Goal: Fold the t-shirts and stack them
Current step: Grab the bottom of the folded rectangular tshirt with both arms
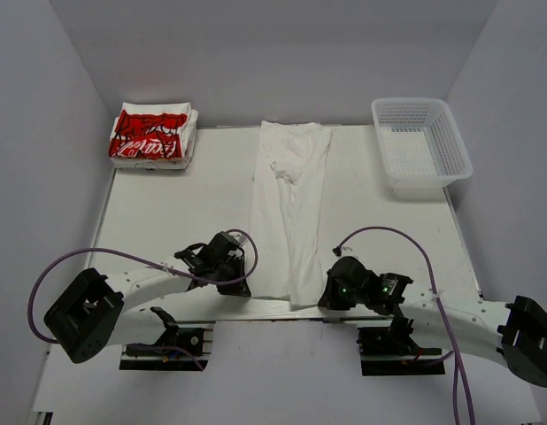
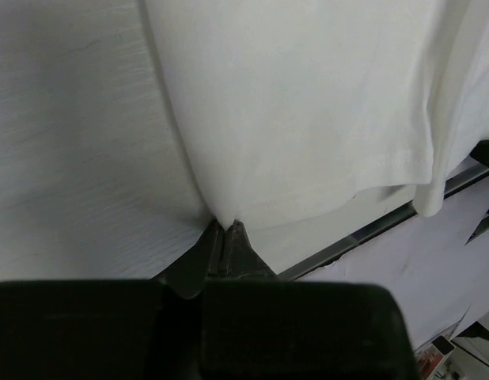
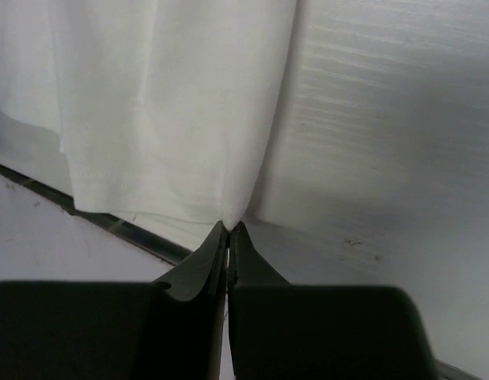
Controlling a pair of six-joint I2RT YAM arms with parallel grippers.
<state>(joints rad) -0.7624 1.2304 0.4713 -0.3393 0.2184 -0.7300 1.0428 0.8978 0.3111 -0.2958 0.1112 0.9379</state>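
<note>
White walls boxed in a pale table (image 1: 167, 212). Down its middle lay a plain white shirt (image 1: 291, 204), folded lengthwise into a long, narrow strip that ran from the far edge to the near edge, with creases bunched in its far half. Its near hem reached the metal rail along the table's front.

At the far left corner sat a stack (image 1: 152, 137) of folded shirts, the top one showing a big red print with white lettering. A white mesh basket (image 1: 421, 104) stood at the far right corner, well apart from the shirt.

Both arms lay low and reached inward toward the near hem. The left gripper (image 2: 227, 226) was at the near left corner of the shirt (image 2: 308, 103), its jaws pressed together, with the cloth drawn to a small peak between the tips. The right gripper (image 3: 229, 226) was at the near right corner of the shirt (image 3: 165, 103), its jaws likewise closed tight and pinching the edge of the cloth, which narrowed to a point there.
</note>
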